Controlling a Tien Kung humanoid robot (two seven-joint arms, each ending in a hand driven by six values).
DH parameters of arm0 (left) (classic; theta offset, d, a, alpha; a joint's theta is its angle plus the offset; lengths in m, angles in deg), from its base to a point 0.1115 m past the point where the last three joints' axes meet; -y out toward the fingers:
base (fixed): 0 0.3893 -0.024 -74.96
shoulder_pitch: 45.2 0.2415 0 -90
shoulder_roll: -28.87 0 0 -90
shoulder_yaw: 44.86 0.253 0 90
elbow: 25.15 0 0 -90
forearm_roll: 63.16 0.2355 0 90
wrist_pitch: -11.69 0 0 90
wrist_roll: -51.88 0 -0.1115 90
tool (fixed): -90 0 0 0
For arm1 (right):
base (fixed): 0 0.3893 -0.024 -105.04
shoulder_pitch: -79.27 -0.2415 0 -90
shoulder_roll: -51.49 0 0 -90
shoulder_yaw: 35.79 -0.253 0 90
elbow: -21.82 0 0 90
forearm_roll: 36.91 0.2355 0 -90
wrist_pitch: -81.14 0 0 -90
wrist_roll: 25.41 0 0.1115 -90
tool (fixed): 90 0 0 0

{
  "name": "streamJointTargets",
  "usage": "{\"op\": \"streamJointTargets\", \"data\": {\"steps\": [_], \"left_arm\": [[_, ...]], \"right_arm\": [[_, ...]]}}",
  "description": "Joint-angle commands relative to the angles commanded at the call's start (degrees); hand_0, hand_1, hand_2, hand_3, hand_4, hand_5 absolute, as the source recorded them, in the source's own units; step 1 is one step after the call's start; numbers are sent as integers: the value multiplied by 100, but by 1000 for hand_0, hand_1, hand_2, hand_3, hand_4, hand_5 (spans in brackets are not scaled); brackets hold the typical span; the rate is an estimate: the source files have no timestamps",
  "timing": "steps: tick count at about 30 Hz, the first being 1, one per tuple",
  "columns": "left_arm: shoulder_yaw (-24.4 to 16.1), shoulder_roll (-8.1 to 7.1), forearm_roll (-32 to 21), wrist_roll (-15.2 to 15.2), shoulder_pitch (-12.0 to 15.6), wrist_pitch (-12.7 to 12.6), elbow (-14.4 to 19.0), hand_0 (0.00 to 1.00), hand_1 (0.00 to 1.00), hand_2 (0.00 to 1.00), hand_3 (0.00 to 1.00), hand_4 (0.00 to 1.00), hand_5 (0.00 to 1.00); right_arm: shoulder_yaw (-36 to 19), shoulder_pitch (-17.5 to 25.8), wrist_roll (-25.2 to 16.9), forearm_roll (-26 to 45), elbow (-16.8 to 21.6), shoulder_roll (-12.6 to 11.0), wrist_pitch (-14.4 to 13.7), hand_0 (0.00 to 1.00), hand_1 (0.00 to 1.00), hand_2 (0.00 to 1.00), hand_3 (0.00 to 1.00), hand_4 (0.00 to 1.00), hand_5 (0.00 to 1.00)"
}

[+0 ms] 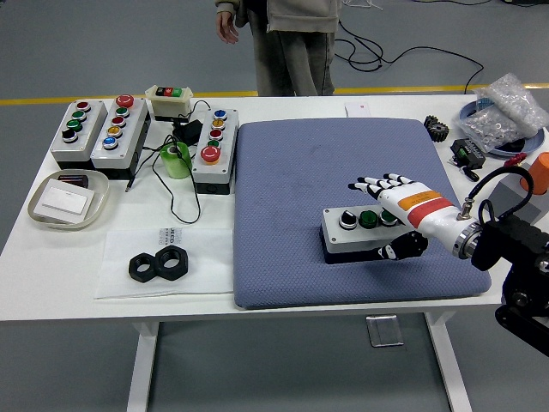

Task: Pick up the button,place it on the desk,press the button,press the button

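Grey-blue padding covers the right half of the white bench (51,249), and on this mat (283,172) the button box (364,236) of the task lies flat, at about four o'clock from the middle of the mat. From the head view, the only one I have, I see it as a pale box with a dark base and a row of round buttons on top: a black and white one at its left end, then green ones; the right end is covered.

My right hand (396,206) comes in from three o'clock and is over the right part of this box. Its fingers (371,182) are spread and flat, pointing to about ten o'clock, and its thumb (401,249) is below, at the near side of the box. It pinches nothing. Whether the palm touches a button I cannot tell. My left hand is not in the picture.

I judge that the box is still to be picked up and that the grasping step is now in hand. The next move asks me to close my fingers and thumb around the box.

Other button boxes (99,130) stand at ten o'clock on the bench, with two black nuts (159,264) at eight o'clock. A person (287,43) stands at twelve o'clock, hands away from the bench.
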Motion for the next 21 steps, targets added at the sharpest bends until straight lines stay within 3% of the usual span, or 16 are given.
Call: {"op": "streamJointTargets", "data": {"steps": [10, 11, 16, 17, 21], "left_arm": [[-1, -3, -3, -2, -7, -4, 2, 732, 828, 877, 830, 642, 998], [3, -4, -8, -1, -7, -3, 3, 728, 828, 878, 830, 642, 998], [-6, -3, 2, -6, -7, -5, 3, 728, 828, 878, 830, 642, 998], [0, -4, -3, -5, -8, -4, 4, 726, 828, 877, 830, 643, 998], [-6, -5, 7, -7, -10, -5, 3, 726, 828, 877, 830, 643, 998]], "right_arm": [[85, -196, 112, 0, -497, 289, 24, 967, 873, 915, 942, 940, 83], [96, -204, 122, -17, -526, 288, 21, 904, 762, 755, 867, 854, 9], [161, -225, 126, -46, -610, 296, 66, 904, 762, 755, 867, 854, 9], [173, -227, 129, -51, -615, 299, 70, 857, 695, 688, 836, 852, 2], [202, -224, 167, -73, -605, 300, 31, 857, 695, 688, 836, 852, 2]]}}
